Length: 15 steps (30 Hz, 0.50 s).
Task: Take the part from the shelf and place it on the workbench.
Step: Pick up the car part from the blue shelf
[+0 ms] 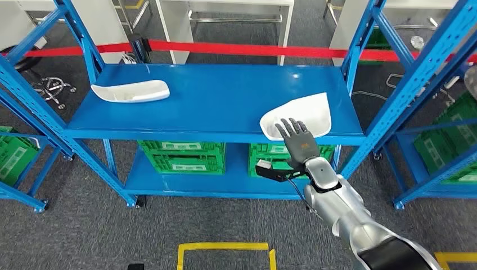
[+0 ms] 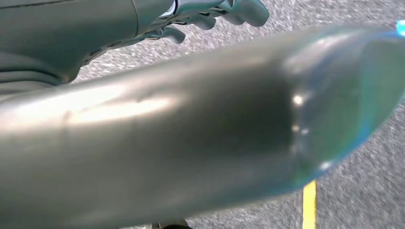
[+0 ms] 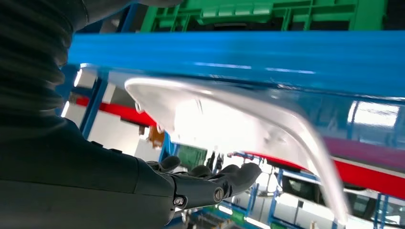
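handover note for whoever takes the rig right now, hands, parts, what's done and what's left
Right hand: open, fingers spread over the near edge of the white part at the right front of the blue shelf; no grip yet.
Left hand: hangs over the grey floor; a blurred grey shape covers much of its wrist view, so its state is unclear.
A second white part lies at the shelf's left rear.
Done: reach to the part.
Left: grasp it, lift it off the shelf, carry it to the workbench, set it down.
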Available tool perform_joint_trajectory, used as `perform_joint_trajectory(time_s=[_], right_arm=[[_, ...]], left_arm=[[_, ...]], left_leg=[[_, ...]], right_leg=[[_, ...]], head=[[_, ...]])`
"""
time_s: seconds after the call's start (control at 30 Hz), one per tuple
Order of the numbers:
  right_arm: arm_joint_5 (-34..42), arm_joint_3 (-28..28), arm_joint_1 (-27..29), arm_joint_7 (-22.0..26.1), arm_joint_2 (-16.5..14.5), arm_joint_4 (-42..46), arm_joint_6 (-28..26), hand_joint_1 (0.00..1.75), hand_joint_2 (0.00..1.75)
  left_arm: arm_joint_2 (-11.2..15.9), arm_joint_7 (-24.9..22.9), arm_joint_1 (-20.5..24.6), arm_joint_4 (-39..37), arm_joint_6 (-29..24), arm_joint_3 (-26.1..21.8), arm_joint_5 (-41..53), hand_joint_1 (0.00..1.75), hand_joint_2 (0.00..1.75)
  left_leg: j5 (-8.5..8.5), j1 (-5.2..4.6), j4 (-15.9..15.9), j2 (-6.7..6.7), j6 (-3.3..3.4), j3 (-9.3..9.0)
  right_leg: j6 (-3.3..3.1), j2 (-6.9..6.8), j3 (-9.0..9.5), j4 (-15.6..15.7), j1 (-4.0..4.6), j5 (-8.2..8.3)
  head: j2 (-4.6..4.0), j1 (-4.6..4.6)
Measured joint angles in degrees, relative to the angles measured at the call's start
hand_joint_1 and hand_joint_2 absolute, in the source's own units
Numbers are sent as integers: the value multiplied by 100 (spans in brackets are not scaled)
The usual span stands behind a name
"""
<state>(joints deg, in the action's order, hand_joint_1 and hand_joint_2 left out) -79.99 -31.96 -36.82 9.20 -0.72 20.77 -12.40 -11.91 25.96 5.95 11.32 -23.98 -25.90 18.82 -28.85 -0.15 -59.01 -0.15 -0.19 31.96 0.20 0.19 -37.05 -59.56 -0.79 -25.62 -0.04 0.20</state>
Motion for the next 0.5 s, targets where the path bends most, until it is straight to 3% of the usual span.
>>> perform_joint_trajectory(time_s=[0.13, 0.2, 0.37, 0.5], right_arm=[[299, 146, 29, 265, 5, -14, 52, 0, 175], [284, 186, 32, 211, 21, -21, 65, 0, 175], [223, 232, 52, 81, 105, -43, 37, 0, 175], [170, 266, 65, 26, 132, -46, 52, 0, 175]], left_arm=[[-1, -56, 4, -3, -150, -1, 34, 0, 0], [-1, -30, 12, -2, -138, -1, 35, 0, 0], [-5, 49, 15, -2, 8, -1, 35, 0, 0], [-7, 34, 17, -2, 71, -1, 39, 0, 0]], left_leg=[[-12, -10, 44, 3, 94, -51], [-7, -9, 78, 7, 90, -70], [16, 5, 121, 7, -58, -73], [23, 7, 120, 7, -86, -65]], right_leg=[[-42, 15, 24, 20, -4, 59], [-64, 17, 25, 19, 3, 46], [-93, 9, 24, 16, 21, 40], [-104, 8, 27, 15, 19, 50]], head=[[0, -5], [0, -6], [0, -3], [0, -3]])
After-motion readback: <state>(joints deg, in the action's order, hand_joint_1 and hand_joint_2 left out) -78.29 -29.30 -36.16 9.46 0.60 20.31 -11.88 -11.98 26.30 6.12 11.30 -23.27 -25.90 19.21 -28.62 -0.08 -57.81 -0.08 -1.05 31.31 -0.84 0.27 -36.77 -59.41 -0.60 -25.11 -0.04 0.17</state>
